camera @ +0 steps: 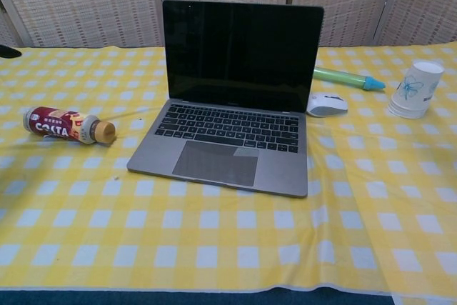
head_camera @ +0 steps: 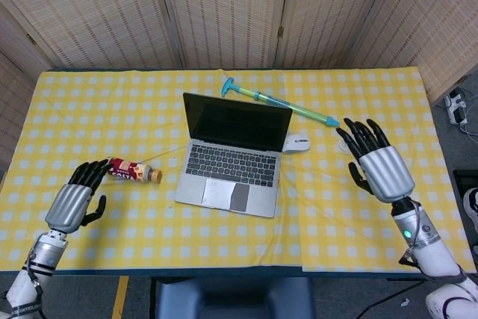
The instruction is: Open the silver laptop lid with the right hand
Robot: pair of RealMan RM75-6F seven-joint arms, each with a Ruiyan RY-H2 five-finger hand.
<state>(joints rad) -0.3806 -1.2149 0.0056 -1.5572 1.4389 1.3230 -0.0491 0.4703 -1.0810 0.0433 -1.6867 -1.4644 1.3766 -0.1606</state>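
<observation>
The silver laptop [head_camera: 234,156] sits near the middle of the surface [head_camera: 224,244], which is covered with a yellow and white checked cloth. Its lid stands open, close to upright and leaning slightly back, and the screen is dark. The chest view shows the black keyboard, a wide grey trackpad with a pale patch at its right far corner, and a silver body turned a little so that its near right corner points toward the camera.

The right hand [head_camera: 377,163] hangs to the right of the laptop, well apart from it, back upward, dark fingers spread and pointing away toward the far side, with nothing in it. The left hand [head_camera: 77,198] is at the left near side of the surface, also back upward, fingers loosely apart and empty; its fingertips lie close to a bottle, but contact cannot be told.

That bottle [camera: 66,124], with a red label and a tan cap, lies on its side to the left of the laptop. A white mouse [camera: 327,104] rests just beside the laptop's right far corner. Behind it a long green and blue tool [head_camera: 278,102] lies slantwise across the far part of the surface. A white paper cup [camera: 415,89] with a blue pattern stands further right.
</observation>
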